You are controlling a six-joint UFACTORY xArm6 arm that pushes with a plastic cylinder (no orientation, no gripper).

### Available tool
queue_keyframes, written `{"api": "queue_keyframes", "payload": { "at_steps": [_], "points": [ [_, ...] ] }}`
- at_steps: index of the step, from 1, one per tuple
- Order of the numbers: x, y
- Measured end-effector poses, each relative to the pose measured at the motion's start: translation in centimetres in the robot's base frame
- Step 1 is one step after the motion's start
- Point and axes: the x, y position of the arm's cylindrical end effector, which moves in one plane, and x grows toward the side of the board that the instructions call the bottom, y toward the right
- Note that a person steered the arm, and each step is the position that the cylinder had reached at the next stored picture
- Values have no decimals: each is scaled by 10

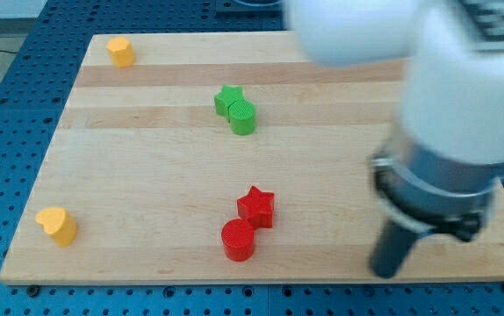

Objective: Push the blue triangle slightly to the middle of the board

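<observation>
Camera view: six blocks lie on the bench (147,167). Two are green, a star (227,98) touching a cylinder (243,118). Two are red, a star (256,207) touching a cylinder (238,240). Two are yellow (121,52) (57,225). The blue triangle is not visible. The arm has no fingers; its rod (397,246) stands at the view's lower right, its tip (384,273) well apart from the red pair.

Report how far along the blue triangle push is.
Done: nothing I can confirm; no blue triangle shows on the board, and my arm may hide it. In hand: my tip sits near the view's bottom right, apart from the red cylinder and red star. Left: the whole push toward the middle.
</observation>
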Motion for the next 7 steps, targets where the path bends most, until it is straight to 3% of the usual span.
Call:
{"api": "queue_keyframes", "payload": {
  "at_steps": [1, 3, 4, 6, 7],
  "points": [
    [-15, 40],
    [-109, 53],
    [-122, 57],
    [-260, 78],
    [-290, 85]
  ]
}}
